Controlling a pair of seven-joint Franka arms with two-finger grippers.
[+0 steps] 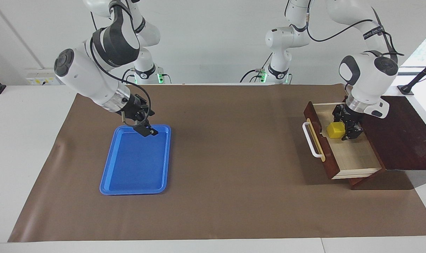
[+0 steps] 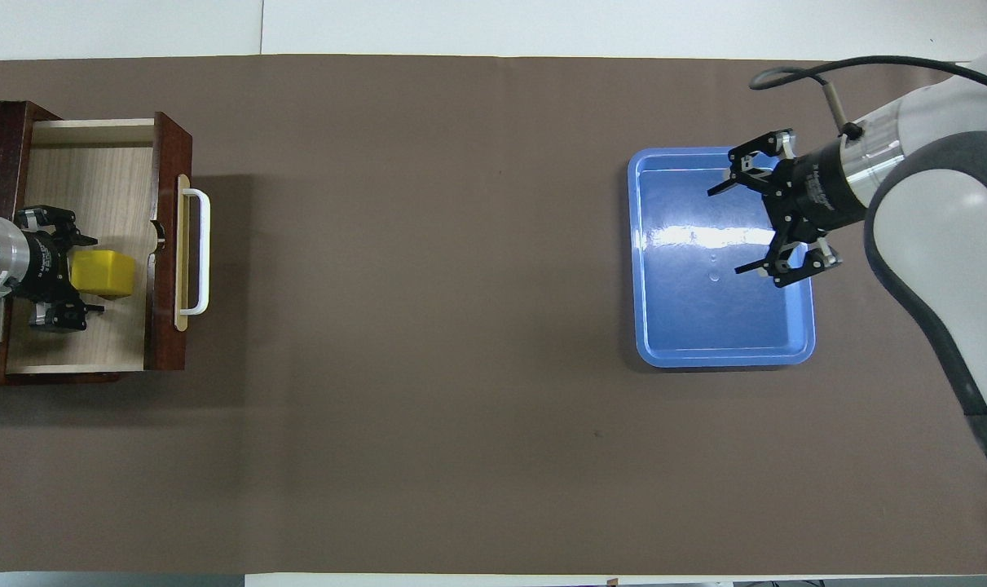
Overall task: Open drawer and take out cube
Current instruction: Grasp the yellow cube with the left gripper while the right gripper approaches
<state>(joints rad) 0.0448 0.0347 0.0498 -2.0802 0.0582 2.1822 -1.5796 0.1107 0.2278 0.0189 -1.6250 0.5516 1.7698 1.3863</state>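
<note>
Drawer (image 1: pixel 353 154) pulled open. Left gripper (image 1: pixel 348 130) inside drawer, fingers spread around cube (image 1: pixel 336 130). Right gripper (image 1: pixel 146 128) moves over blue tray (image 1: pixel 109 175), fingers spread.

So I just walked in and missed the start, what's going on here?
The drawer stands pulled open at the left arm's end of the table. The left gripper is down inside it, fingers on either side of the yellow cube. The right gripper is moving, open, over the blue tray.
</note>
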